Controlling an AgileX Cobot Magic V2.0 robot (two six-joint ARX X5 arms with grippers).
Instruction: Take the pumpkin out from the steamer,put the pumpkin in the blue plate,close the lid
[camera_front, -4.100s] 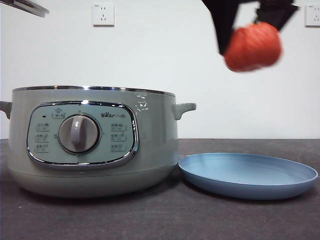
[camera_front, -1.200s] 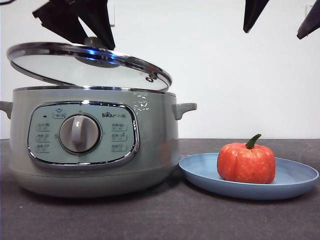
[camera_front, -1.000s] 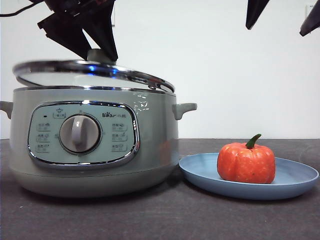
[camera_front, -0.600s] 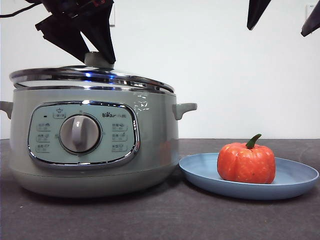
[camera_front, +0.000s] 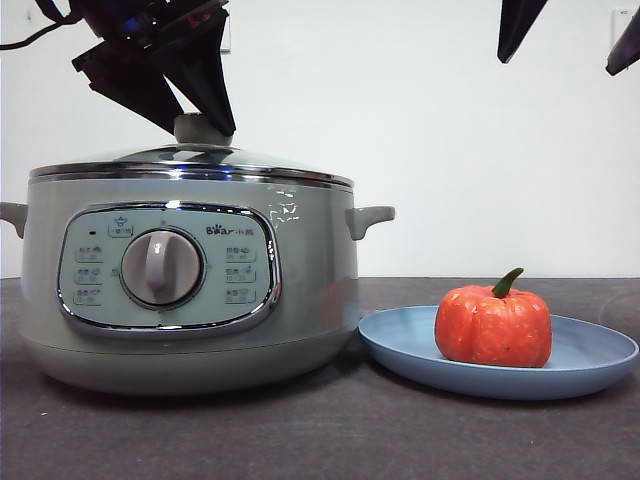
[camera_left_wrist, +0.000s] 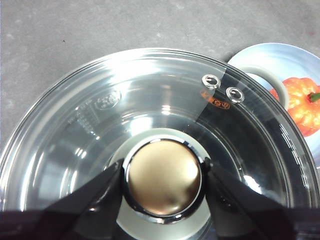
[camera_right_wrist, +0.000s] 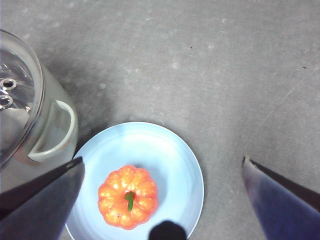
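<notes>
The sage-green steamer (camera_front: 190, 290) stands at the left with the glass lid (camera_front: 190, 165) lying flat on its rim. My left gripper (camera_front: 195, 120) is shut on the lid's knob (camera_left_wrist: 162, 177), one jaw on each side of it. The orange pumpkin (camera_front: 492, 326) sits upright in the blue plate (camera_front: 590, 355) to the right of the pot; it also shows in the right wrist view (camera_right_wrist: 128, 197) on the plate (camera_right_wrist: 170, 155). My right gripper (camera_front: 570, 35) hangs open and empty high above the plate.
The pot's side handle (camera_front: 370, 218) points toward the plate, a small gap from its rim. Wall sockets (camera_front: 624, 20) are on the white back wall. Dark grey tabletop (camera_front: 330, 430) runs in front.
The pumpkin was set in the plate and my right gripper rose away open. My left gripper lowered the tilted lid until it lies flat on the pot's rim.
</notes>
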